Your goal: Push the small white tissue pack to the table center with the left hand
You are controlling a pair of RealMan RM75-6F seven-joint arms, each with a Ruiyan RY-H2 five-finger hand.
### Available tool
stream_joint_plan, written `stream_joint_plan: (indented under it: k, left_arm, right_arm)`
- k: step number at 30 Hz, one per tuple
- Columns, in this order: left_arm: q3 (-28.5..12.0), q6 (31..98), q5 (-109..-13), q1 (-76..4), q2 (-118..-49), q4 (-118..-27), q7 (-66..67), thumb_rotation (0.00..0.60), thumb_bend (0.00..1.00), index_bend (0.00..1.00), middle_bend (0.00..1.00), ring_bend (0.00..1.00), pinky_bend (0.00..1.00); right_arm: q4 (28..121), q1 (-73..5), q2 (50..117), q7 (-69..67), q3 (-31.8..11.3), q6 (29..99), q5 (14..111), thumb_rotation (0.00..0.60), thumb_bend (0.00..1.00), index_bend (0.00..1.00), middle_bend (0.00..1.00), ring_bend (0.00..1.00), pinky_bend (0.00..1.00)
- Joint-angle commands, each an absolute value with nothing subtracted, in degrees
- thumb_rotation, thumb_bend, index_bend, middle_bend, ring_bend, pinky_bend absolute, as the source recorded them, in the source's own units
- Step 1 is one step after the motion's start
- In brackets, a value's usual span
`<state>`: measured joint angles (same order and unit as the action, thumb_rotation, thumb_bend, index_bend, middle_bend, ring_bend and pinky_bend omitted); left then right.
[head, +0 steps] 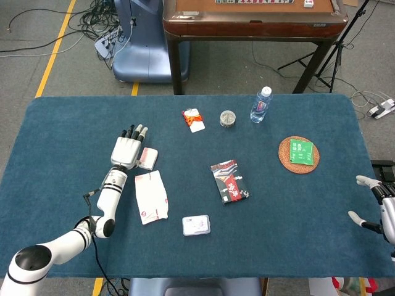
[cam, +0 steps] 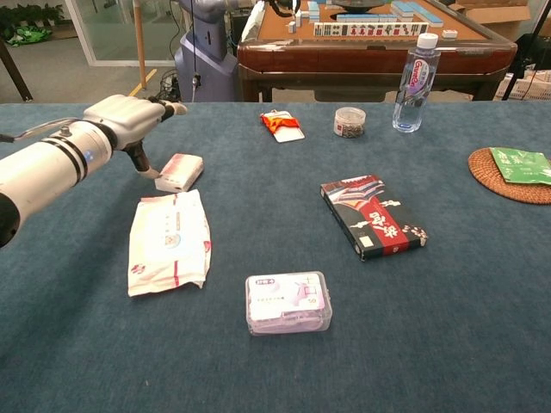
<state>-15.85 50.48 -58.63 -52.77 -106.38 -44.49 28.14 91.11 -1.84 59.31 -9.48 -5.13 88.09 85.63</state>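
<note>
Chest view shows my left hand (cam: 129, 120), fingers extended and gripping nothing, touching the small white tissue pack (cam: 180, 171). My right hand (head: 378, 206) lies open, well apart from that pack.

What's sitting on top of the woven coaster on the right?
A green packet lies flat on the woven coaster, covering its upper right part; whatever is beneath the packet cannot be seen.
</note>
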Motion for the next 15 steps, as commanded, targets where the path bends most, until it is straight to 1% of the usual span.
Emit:
stream_joint_plan:
  k: [1,15]
  left_arm:
    - [-16.4,50.6,-58.4,-53.2,-106.6,-45.3,28.9,0.6,0.04,0.04,0.0,0.0,0.15]
    - [-17.3,50.5,-57.1,-54.7,-108.0,-47.1,32.1,0.6,0.04,0.04,0.0,0.0,0.15]
  right_arm:
    - [91.2,-1.8,59.2,-9.6,-5.1,88.2,85.7,0.6,0.06,0.24,0.31,0.26,0.27]
    - [91.3,-1.4,58.6,-11.0,-5.1,89.1,86.3,0.6,0.06,0.24,0.31,0.26,0.27]
